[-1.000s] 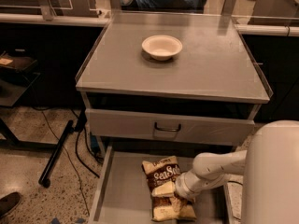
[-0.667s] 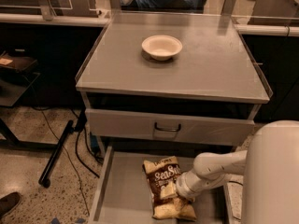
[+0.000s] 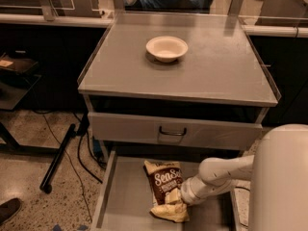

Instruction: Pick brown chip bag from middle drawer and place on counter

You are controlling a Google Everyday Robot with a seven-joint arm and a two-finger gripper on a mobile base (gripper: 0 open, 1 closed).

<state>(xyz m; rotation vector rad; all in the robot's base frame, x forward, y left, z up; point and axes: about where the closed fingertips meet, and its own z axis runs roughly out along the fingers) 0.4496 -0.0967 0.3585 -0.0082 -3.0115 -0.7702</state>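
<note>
The brown chip bag [image 3: 166, 186] lies in the open middle drawer [image 3: 122, 196], with its "Sea Salt" lettering facing up and its pale yellow lower end crumpled. My gripper [image 3: 180, 203] is down in the drawer at the bag's lower right end and touches it. The white arm [image 3: 226, 174] reaches in from the right and leaves the gripper in view. The counter [image 3: 216, 71] is the grey cabinet top above the drawers.
A white bowl [image 3: 166, 48] stands on the counter towards the back. A shut drawer front with a dark handle [image 3: 172, 131] sits above the open drawer. My white body [image 3: 281, 177] fills the lower right. Cables and a dark stand leg [image 3: 57, 158] lie on the floor at the left.
The bag has shifted slightly up and to the left in the drawer, with its lower end more crumpled. The gripper stays at that end.
</note>
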